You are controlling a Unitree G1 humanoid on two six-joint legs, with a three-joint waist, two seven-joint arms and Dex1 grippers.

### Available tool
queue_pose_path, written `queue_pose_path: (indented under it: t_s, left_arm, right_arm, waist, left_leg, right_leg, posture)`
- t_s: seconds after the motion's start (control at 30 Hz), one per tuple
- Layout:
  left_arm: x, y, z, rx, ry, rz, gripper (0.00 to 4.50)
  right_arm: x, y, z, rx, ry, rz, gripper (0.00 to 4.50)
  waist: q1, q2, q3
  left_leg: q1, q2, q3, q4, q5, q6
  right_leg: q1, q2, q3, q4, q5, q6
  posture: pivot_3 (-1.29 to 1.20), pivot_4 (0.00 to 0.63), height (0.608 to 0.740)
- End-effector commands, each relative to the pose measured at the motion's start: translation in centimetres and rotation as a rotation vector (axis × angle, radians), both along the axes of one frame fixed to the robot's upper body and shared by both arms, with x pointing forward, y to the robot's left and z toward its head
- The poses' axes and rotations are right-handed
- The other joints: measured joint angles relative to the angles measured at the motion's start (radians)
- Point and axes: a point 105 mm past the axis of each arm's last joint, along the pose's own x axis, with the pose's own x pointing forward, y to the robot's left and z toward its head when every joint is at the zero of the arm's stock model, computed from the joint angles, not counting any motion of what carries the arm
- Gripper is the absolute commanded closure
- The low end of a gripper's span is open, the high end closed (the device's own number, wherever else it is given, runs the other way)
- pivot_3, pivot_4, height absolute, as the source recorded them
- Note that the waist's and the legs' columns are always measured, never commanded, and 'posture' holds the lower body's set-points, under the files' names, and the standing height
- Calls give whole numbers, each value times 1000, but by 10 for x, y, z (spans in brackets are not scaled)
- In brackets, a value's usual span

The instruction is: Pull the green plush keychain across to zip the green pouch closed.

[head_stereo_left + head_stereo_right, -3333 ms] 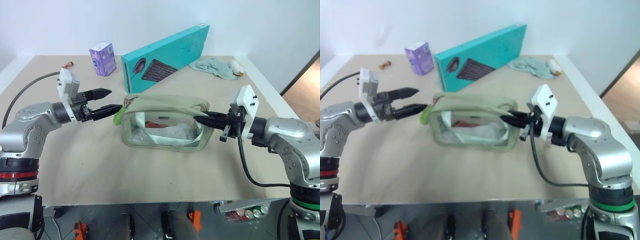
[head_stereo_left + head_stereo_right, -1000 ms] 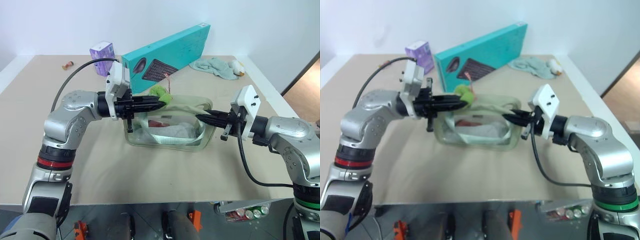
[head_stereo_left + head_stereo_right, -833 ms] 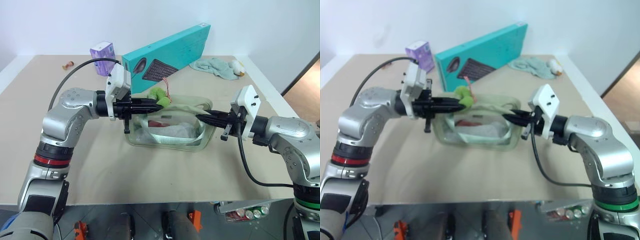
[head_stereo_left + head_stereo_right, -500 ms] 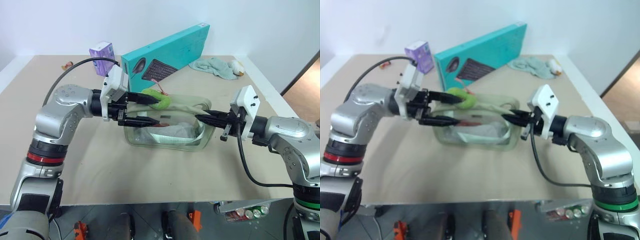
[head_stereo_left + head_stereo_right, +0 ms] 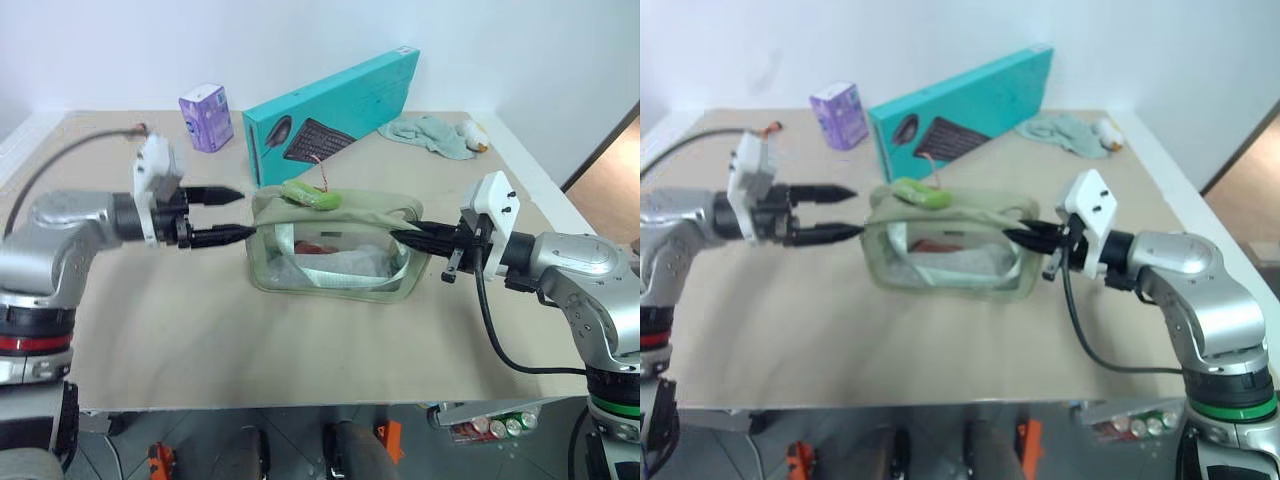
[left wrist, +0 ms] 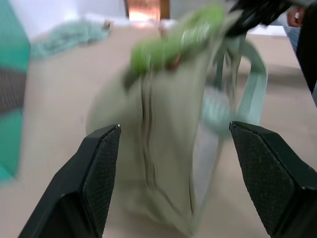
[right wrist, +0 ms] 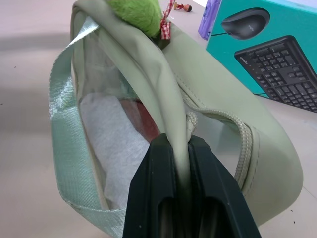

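Two pincers: right pincer clamped on soft green pouch, left pincer apart, empty; squashy green plush keychain probably grips best mid-body.

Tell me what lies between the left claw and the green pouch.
Nothing: only bare table separates the open left claw from the green pouch, as the left eye view shows.

Green pouch, centre of frame: boxy sage fabric, clear side panels, pale strap, standing upright on the table. Lime plush keychain lies on its top, toward the left end.
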Motion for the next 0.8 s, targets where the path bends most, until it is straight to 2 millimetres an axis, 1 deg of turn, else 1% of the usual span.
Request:
queue_pose_path:
  t_s: [0.03,0.3,0.33,0.4,0.47,0.53,0.63,0.73,0.8]
  left_arm:
    - [-1,6,11,-28,-69,51,875]
    - [3,-8,-3,-67,-69,49,875]
    - [3,-9,-3,-75,-65,45,1397]
    - [5,-14,-6,-80,-72,42,1985]
    - [7,-17,-8,-77,-75,37,2774]
    - [7,-19,-9,-73,-74,29,3370]
    - [6,-22,-9,-77,-71,15,4474]
    - [5,-26,-8,-84,-69,0,4474]
    - [4,-28,-8,-85,-67,-9,4500]
  right_arm:
    - [-3,4,12,-10,-53,28,4500]
    - [-1,3,12,-14,-54,30,4500]
    - [-1,3,12,-15,-54,30,4500]
    - [-1,3,12,-17,-55,29,4500]
    - [-1,3,12,-18,-56,27,4500]
    - [-1,2,12,-18,-55,25,4500]
    - [-2,2,12,-18,-56,24,4500]
    - [-4,3,11,-2,-27,33,4500]
    - [-5,3,11,20,-3,39,3678]
  waist:
    - [0,0,0]
    - [0,0,0]
    - [0,0,0]
    - [0,0,0]
    - [0,0,0]
    - [0,0,0]
    - [0,0,0]
    - [0,0,0]
    - [0,0,0]
  left_leg:
    - [0,0,0,0,0,0]
    - [1,0,0,0,0,0]
    - [1,0,1,0,0,0]
    - [0,0,1,0,0,0]
    - [0,0,1,0,0,0]
    - [0,0,1,0,0,0]
    - [1,0,0,0,0,0]
    - [1,0,1,0,0,0]
    - [1,0,1,0,0,0]
  right_leg:
    - [0,0,0,0,0,0]
    - [0,0,0,0,1,0]
    - [0,0,1,0,1,0]
    - [0,0,1,0,1,0]
    - [0,0,1,0,1,0]
    - [0,0,1,0,1,0]
    - [0,0,1,0,1,0]
    - [0,0,1,0,1,0]
    - [0,0,1,0,1,0]
  posture:
    - [0,150,740]
    - [0,150,740]
    - [0,150,740]
    - [0,150,740]
    - [0,150,740]
    - [0,150,740]
    - [0,150,740]
    - [0,150,740]
    - [0,150,740]
